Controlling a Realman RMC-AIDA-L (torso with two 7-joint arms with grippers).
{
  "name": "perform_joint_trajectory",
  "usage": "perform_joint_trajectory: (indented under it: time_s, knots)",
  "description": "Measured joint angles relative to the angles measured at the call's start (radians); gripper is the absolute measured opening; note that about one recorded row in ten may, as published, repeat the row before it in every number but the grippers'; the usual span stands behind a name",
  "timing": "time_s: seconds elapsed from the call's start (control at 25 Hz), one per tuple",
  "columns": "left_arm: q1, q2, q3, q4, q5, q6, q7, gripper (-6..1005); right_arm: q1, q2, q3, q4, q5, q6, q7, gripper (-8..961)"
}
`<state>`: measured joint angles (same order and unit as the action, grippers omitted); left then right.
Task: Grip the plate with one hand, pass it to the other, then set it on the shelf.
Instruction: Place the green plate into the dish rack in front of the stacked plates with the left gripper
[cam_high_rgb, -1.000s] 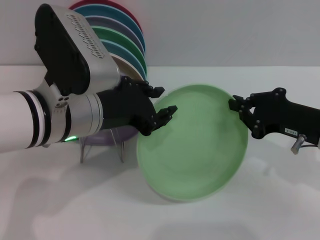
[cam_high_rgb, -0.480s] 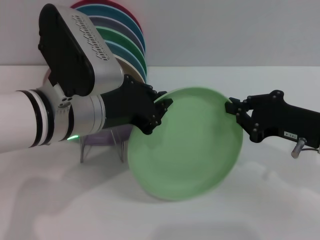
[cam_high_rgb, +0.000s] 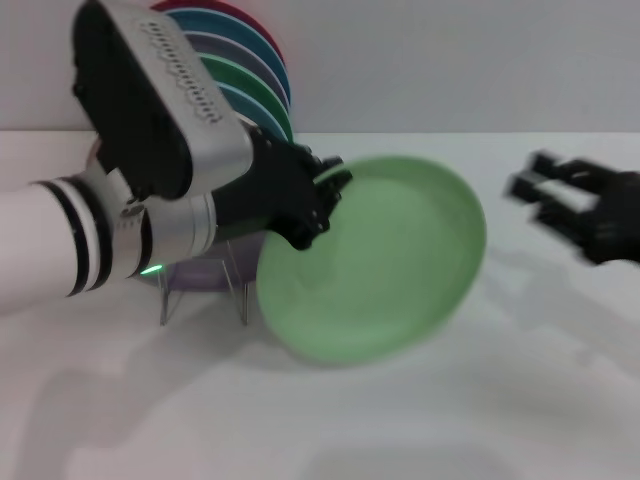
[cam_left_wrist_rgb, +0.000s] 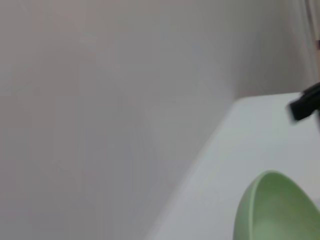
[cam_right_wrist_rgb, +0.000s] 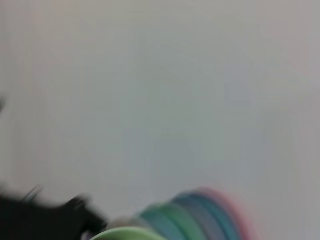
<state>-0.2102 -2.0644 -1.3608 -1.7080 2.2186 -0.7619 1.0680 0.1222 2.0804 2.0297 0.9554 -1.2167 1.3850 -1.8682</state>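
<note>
The left gripper (cam_high_rgb: 318, 200) reaches in from the left, fingers clamped, wrist tilted. The right gripper (cam_high_rgb: 535, 185) hangs well apart from it, its fingers spread.

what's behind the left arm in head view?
A row of upright colored plates leaning behind the left arm; its left tool grips the mint plate. The arm covers most of them and part of the wire shelf.

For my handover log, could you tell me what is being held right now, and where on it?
The left gripper holds the mint-green plate by its upper left rim; the right gripper is off it, holding nothing.
</note>
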Motion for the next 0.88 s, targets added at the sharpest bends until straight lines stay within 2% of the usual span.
perform_joint_trajectory:
  time_s: [0.08,0.12,0.16,0.2,0.32,0.36,0.4,0.44,0.52,0.56,0.64,0.76,0.88]
  knots:
    - [0.049,0.002,0.051,-0.020,-0.003,0.120,0.085,83,-0.001,0.000,0.098,-0.104,0.060,0.074,-0.025,235]
    - [0.088,0.004,0.107,-0.024,-0.004,0.239,0.168,83,0.003,0.000,0.168,-0.181,0.093,0.123,-0.046,270]
    - [0.115,0.005,0.156,-0.022,-0.003,0.338,0.236,82,0.006,0.000,0.230,-0.246,0.114,0.166,-0.069,387]
    - [0.138,0.005,0.212,-0.014,0.001,0.477,0.310,82,0.009,0.000,0.278,-0.288,0.120,0.195,-0.086,504]
    - [0.153,0.010,0.387,0.066,0.068,0.917,0.407,81,-0.005,0.003,0.389,-0.346,0.117,0.239,-0.116,623]
    - [0.140,0.015,0.454,0.121,0.136,1.124,0.404,80,-0.005,0.003,0.389,-0.346,0.117,0.239,-0.116,663]
    - [0.129,0.022,0.497,0.169,0.199,1.269,0.385,80,-0.008,0.003,0.394,-0.345,0.116,0.238,-0.116,703]
    - [0.116,0.032,0.525,0.222,0.294,1.417,0.331,80,-0.008,0.003,0.398,-0.346,0.115,0.237,-0.117,706]
    - [0.106,0.051,0.539,0.295,0.442,1.613,0.197,80,-0.005,0.003,0.401,-0.351,0.111,0.232,-0.120,713]
    - [0.105,0.063,0.529,0.333,0.535,1.720,0.068,81,-0.002,0.003,0.401,-0.353,0.108,0.229,-0.123,716]
    - [0.111,0.089,0.489,0.394,0.640,1.840,-0.200,81,0.001,0.003,0.402,-0.354,0.103,0.224,-0.130,723]
    - [0.095,0.150,0.471,0.511,0.671,1.980,-0.480,81,0.005,0.002,0.399,-0.356,0.101,0.224,-0.131,726]
    - [0.042,0.209,0.463,0.675,0.672,2.122,-0.715,81,0.005,0.001,0.401,-0.357,0.101,0.224,-0.131,729]
